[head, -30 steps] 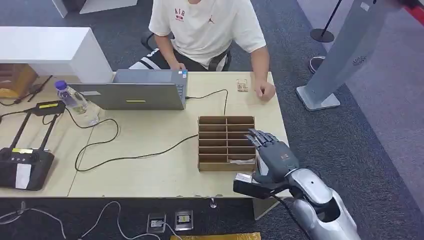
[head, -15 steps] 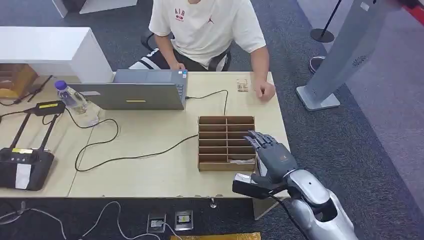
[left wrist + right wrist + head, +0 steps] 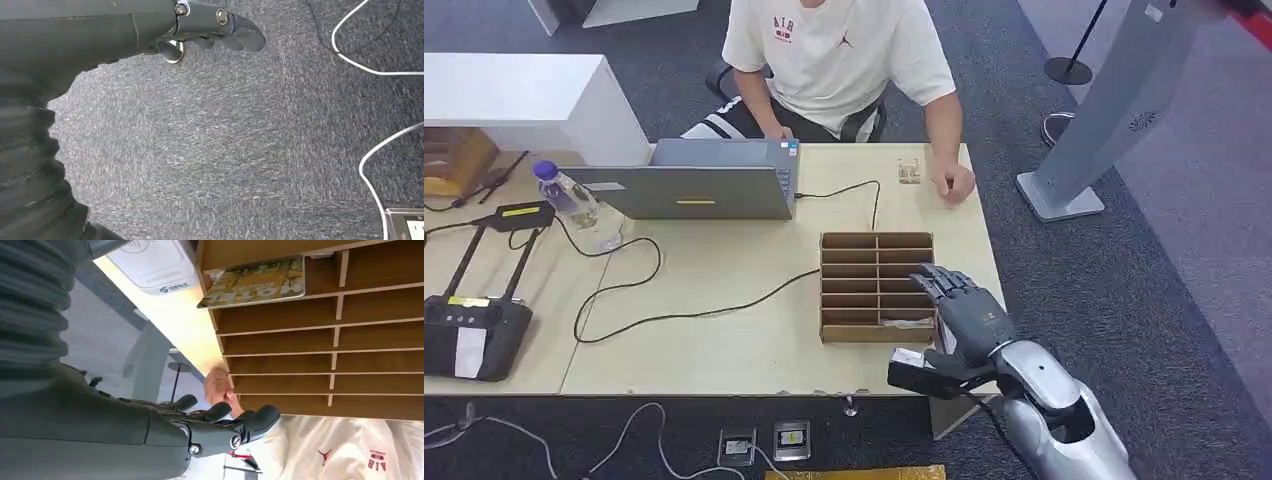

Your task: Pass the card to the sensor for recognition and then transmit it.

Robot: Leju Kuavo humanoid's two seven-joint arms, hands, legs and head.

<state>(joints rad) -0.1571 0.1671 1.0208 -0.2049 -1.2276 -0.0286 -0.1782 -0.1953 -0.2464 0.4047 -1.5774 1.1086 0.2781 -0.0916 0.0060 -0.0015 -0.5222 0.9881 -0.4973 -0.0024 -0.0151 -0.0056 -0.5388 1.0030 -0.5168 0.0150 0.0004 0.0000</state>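
A brown wooden slotted rack (image 3: 876,286) stands on the tan table (image 3: 724,350) near its right end. One yellow patterned card (image 3: 255,284) lies in the rack's nearest right slot (image 3: 907,323). My right hand (image 3: 969,315) hovers just off the rack's right side, fingers spread and holding nothing; in the right wrist view the right hand (image 3: 200,430) is apart from the card. A white flat pad with a printed logo (image 3: 152,264) lies on the table by the rack's near corner (image 3: 910,356). My left hand (image 3: 212,22) hangs over the carpet, holding nothing.
A person sits behind the table, one hand (image 3: 954,183) resting near a small clear item (image 3: 909,172). A laptop (image 3: 694,182), a water bottle (image 3: 574,205), cables (image 3: 674,310) and a black controller (image 3: 464,335) take up the left part. A grey stand (image 3: 1104,120) rises at the right.
My right hand has sunk a little, staying beside the rack. The card and the person's hand have not moved.
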